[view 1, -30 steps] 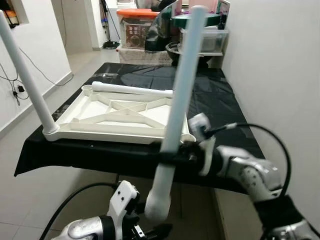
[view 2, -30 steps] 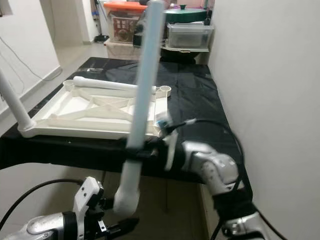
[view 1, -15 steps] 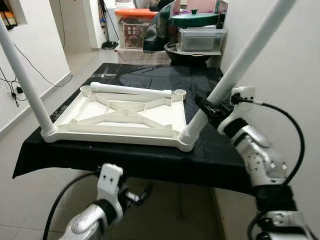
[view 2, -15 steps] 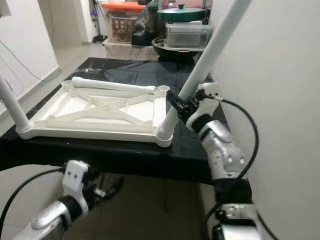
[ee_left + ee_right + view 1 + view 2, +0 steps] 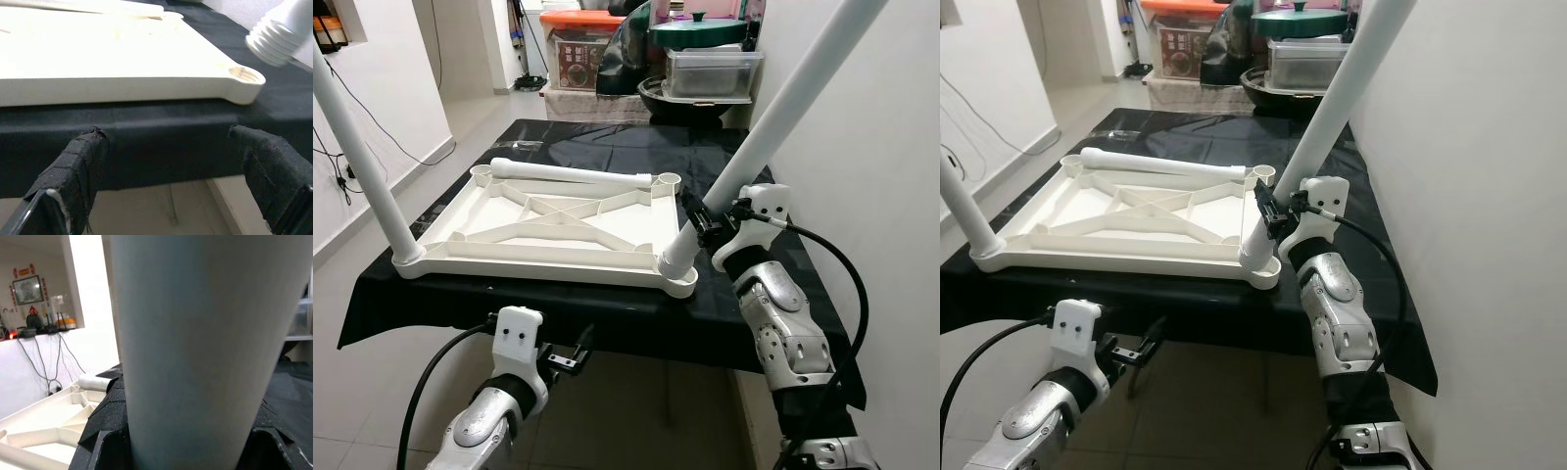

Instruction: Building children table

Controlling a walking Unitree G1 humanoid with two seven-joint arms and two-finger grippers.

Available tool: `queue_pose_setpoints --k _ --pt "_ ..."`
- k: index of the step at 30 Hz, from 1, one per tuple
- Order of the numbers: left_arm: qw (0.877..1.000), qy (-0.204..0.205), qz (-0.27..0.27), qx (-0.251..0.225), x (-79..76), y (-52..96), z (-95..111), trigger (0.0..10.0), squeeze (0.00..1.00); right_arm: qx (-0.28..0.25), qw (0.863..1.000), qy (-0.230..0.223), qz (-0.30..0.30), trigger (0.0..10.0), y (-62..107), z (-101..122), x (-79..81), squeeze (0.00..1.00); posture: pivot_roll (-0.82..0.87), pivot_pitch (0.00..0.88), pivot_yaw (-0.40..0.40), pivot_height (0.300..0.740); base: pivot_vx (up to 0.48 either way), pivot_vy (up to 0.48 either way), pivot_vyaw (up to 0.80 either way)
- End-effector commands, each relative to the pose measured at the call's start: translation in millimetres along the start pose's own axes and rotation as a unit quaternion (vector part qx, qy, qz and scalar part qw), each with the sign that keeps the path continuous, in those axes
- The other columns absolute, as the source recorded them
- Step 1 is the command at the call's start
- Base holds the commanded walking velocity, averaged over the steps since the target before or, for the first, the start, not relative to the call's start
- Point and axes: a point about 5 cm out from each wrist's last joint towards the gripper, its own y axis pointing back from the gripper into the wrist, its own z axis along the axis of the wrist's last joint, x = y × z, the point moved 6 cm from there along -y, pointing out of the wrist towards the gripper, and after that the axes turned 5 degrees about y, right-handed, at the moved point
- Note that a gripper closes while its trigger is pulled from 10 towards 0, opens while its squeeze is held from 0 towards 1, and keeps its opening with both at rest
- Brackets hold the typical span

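Observation:
An upside-down white table top (image 5: pixel 475 235) lies on a black-covered table (image 5: pixel 734 162). One white leg (image 5: pixel 360 162) stands upright in its front-left corner. Another leg (image 5: pixel 570 175) lies loose along its far edge. My right gripper (image 5: pixel 709 223) is shut on a third leg (image 5: pixel 773 117), which tilts to the right. Its threaded end (image 5: pixel 275 40) hovers just above the front-right corner socket (image 5: pixel 246 75). In the right wrist view the leg (image 5: pixel 195 347) passes between black fingers (image 5: pixel 105 431). My left gripper (image 5: pixel 565 356) hangs open in front of the table's front edge, holding nothing.
A white wall (image 5: pixel 871 137) runs close along the table's right side. Clear storage boxes and a green-lidded pot (image 5: pixel 705 59) crowd the far end, with an orange-lidded bin (image 5: pixel 576 44) behind. Tiled floor lies to the left and under the table.
The leg swung from upright before me to a rightward tilt, its lower end now at the front-right corner. My left gripper moved away from it, in front of the table edge.

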Motion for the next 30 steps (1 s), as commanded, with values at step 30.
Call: queue_pose_setpoints --k 30 --pt "0.998 0.016 0.047 -0.033 9.1 -6.7 13.3 10.0 0.00 -0.036 0.999 0.024 0.025 10.0 -3.4 10.2 18.1 0.00 0.03 0.000 -0.035 0.740 0.065 -0.067 0.09"
